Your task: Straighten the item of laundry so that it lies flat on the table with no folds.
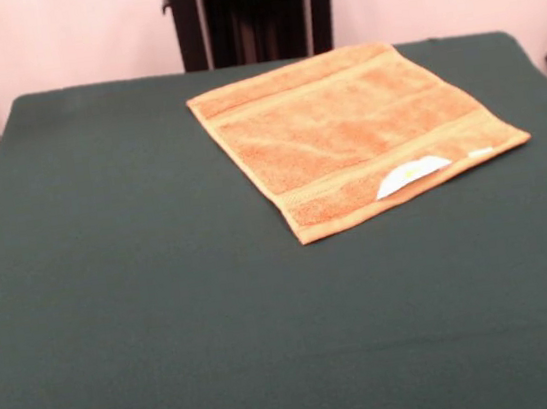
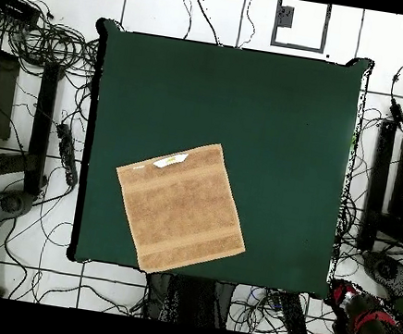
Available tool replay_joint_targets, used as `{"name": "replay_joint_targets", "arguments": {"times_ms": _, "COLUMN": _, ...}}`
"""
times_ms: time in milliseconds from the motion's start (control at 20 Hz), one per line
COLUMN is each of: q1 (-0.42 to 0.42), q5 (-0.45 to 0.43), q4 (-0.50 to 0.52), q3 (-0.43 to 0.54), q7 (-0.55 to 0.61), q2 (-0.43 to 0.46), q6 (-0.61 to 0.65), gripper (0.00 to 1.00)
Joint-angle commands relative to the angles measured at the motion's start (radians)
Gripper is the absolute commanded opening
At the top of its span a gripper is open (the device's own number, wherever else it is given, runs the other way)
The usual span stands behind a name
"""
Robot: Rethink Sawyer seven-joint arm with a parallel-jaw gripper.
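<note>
Towel flat on the green counter, arm drawn back off its corner.

Nearest you in the front view is bare counter (image 1: 170,339). Past that lies the towel (image 1: 350,134), spread open and turned at an angle, right of centre toward the far edge, its white label (image 1: 411,174) on the near border band. Behind it stands the black pedestal (image 1: 250,11). Overhead, the red arm (image 2: 364,321) sits off the counter's corner; you cannot tell how its fingers stand.

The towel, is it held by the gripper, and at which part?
Nothing holds the towel; it lies flat on the table, and the gripper is well away from it in both views.
</note>
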Motion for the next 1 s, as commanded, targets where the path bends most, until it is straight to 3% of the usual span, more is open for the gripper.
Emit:
{"name": "replay_joint_targets", "arguments": {"times_ms": 50, "q1": 0.034, "q5": -0.07, "q4": -0.034, "q3": 0.109, "q7": -0.354, "q2": 0.017, "q6": 0.107, "gripper": 0.0}}
{"name": "replay_joint_targets", "arguments": {"times_ms": 1000, "q1": -0.035, "q5": -0.105, "q4": -0.02, "q3": 0.154, "q7": -0.392, "q2": 0.039, "q6": 0.109, "gripper": 0.0}}
